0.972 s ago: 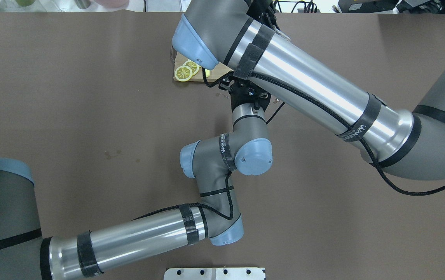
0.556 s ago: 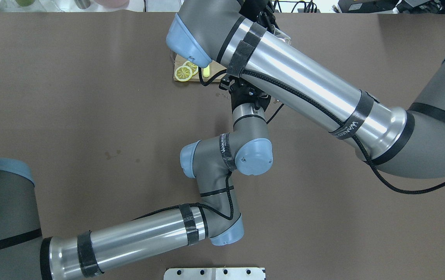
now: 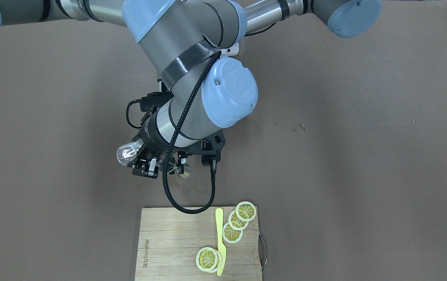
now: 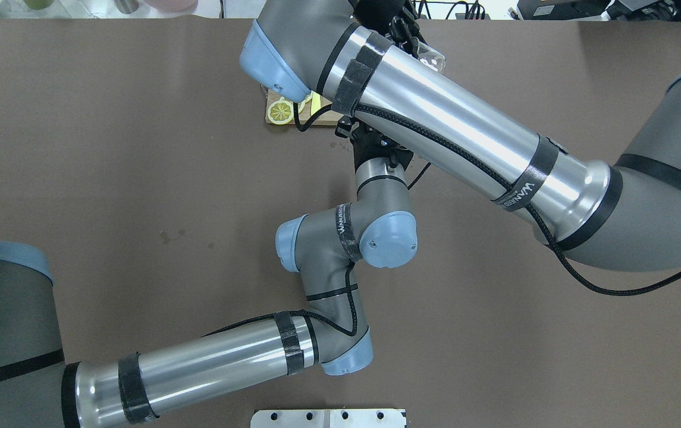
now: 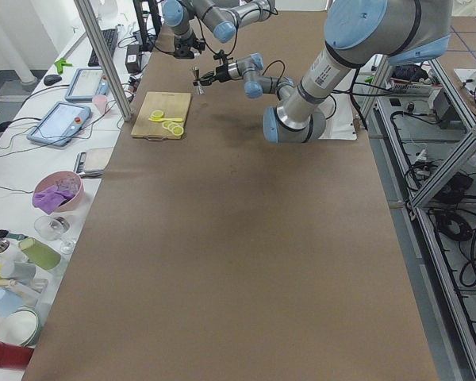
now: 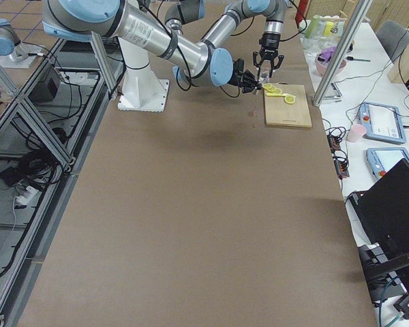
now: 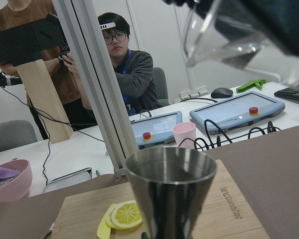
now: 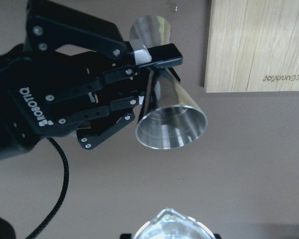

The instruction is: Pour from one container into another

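My right gripper is shut on the clear glass cup, which lies tipped on its side above the table. From the left wrist view the glass cup hangs tilted above and to the right of the jigger. My left gripper is shut on the waist of the metal jigger, holding it upright with its mouth open upward. The cup's rim shows at the bottom of the right wrist view. In the overhead view the right forearm hides the left gripper; only the cup peeks out.
A wooden cutting board lies beyond the grippers with lemon slices and a yellow knife. People, tablets and a pink cup are past the table's far edge. The right forearm crosses over the left wrist.
The right arm's elbow end has swung left and away from the robot, covering more of the lemon slices. The left arm and the jigger have stayed put.
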Controlling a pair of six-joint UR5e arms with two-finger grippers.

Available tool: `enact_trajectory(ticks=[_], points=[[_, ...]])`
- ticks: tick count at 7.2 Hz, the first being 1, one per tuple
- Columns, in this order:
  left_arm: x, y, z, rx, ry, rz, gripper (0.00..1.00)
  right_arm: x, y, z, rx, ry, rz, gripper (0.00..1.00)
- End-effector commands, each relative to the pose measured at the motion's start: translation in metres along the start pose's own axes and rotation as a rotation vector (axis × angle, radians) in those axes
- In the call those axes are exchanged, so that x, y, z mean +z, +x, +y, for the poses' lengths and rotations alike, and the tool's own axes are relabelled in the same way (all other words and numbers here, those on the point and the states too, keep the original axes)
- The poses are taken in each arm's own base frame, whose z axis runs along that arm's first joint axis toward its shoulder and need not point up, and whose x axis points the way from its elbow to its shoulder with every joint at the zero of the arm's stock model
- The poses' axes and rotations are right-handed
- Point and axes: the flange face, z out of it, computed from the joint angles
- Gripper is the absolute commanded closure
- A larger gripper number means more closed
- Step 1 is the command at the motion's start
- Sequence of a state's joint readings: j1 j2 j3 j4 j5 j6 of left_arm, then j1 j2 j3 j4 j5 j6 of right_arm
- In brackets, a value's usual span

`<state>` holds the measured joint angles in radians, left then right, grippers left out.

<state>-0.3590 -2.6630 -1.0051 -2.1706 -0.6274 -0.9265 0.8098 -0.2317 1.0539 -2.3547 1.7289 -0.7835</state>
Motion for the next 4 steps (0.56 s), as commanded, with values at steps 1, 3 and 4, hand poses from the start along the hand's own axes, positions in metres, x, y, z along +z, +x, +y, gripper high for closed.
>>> enact_trajectory(ticks=[1,3,4], points=[[-0.0011,0.0007,0.0002,-0.001,0.000,0.002,1.00,-0.0028,-0.0016,-0.0051,-0.036,-0.033,0.007,1.00],[-0.0011,0.0007,0.0002,-0.001,0.000,0.002,1.00,-0.0024,-0.0055,-0.0094,-0.062,-0.079,0.015,1.00],[-0.0011,0.0007,0.0002,-0.002,0.000,0.002,1.00,-0.0007,-0.0039,-0.0110,-0.078,-0.093,0.015,1.00]])
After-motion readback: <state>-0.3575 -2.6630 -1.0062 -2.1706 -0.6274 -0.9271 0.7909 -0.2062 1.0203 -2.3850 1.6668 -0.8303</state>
